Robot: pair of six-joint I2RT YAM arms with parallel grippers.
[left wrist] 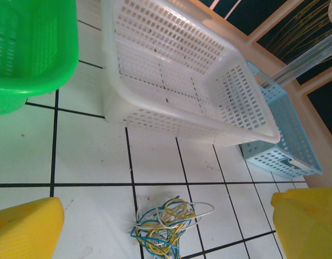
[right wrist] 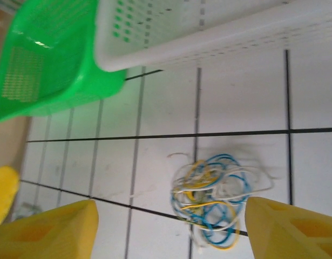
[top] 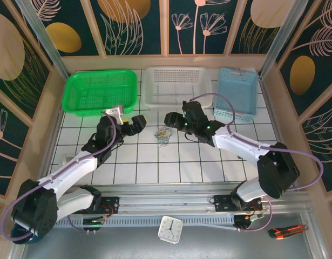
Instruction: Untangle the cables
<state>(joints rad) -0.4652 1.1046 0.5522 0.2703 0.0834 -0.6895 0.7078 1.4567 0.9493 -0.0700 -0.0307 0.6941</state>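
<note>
Top external showed the cables (top: 163, 136) heaped near the middle of the table (top: 149, 162), before the white basket (top: 176, 86). Left gripper (top: 134, 124) and right gripper (top: 173, 120) flanked them, jaws spread and empty, seemingly poised to pull strands apart.

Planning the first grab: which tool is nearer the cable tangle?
Right. The right tool is just beyond the cables, slightly to their right; the left tool is farther off to their left.
</note>
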